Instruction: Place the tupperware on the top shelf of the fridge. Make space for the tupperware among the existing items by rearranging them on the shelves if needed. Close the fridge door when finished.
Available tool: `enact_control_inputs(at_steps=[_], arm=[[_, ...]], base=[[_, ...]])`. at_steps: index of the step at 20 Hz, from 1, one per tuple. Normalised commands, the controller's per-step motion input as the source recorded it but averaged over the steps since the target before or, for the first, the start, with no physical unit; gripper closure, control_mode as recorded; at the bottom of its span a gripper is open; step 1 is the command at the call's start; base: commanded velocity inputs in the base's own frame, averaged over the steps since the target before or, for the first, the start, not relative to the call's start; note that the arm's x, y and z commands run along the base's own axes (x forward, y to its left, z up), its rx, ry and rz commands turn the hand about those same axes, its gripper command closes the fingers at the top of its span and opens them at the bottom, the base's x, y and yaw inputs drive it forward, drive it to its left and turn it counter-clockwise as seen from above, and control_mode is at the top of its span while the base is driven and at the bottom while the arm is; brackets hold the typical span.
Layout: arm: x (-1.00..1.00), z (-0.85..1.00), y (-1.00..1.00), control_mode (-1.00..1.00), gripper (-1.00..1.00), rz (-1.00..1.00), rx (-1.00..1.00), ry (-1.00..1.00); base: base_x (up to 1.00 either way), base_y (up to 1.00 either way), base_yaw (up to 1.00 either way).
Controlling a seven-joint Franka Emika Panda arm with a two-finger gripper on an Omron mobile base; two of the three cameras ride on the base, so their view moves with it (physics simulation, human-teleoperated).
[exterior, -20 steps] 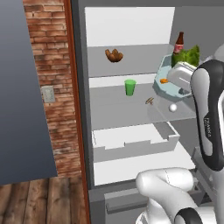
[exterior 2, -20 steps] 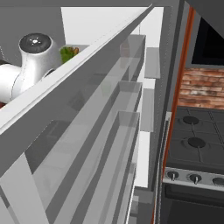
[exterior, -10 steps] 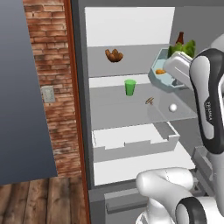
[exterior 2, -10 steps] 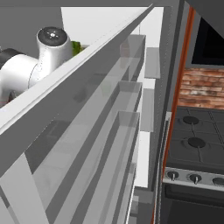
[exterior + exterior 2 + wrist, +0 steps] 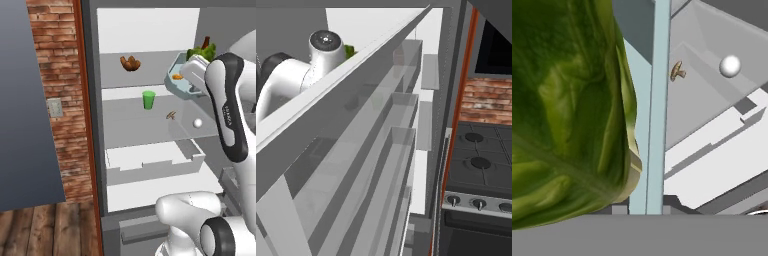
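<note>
Now | gripper (image 5: 192, 75) clamps tupperware (image 5: 177, 80) | level with top shelf (image 5: 150, 75)

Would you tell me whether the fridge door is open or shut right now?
Open: the fridge door swings wide, its racks facing in, and the top shelf with the croissant is exposed.

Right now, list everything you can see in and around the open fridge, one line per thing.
tupperware: one, pale blue-grey, holding leafy greens and an orange piece, carried at top-shelf height on the fridge's right side
top shelf: one, translucent grey, uppermost plate
croissant-like lump: one, brown, on the top shelf
bottle: one, dark, behind the tupperware
cup: one, green, second shelf
small brown thing: one, second shelf
ball: one, white, second shelf, right
drawer tray: one, white, below
fridge door: one, grey, open, racks inside
stove: one, dark, right of the fridge
brick wall: reddish, left of the fridge
robot arm: white, fingers shut on the tupperware
</note>
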Motion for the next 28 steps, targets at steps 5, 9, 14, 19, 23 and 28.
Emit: enact_control_inputs(at_steps=[5, 9, 14, 19, 23, 28], arm=[[0.52, 0.0, 0.02, -1.0, 1.0, -0.06, 0.0, 0.0], [0.6, 0.0, 0.0, -1.0, 1.0, -0.05, 0.0, 0.0], [0.61, 0.0, 0.0, -1.0, 1.0, -0.05, 0.0, 0.0], [0.61, -0.01, 0.0, -1.0, 1.0, -0.04, 0.0, 0.0], [0.61, -0.1, 0.0, -1.0, 1.0, -0.03, 0.0, 0.0], [0.6, -0.19, 0.0, -1.0, 1.0, -0.02, 0.0, -0.01]], base=[[0.0, 0.0, 0.0], [0.0, 0.0, 0.0], [0.0, 0.0, 0.0], [0.0, 0.0, 0.0], [0.0, 0.0, 0.0], [0.0, 0.0, 0.0]])
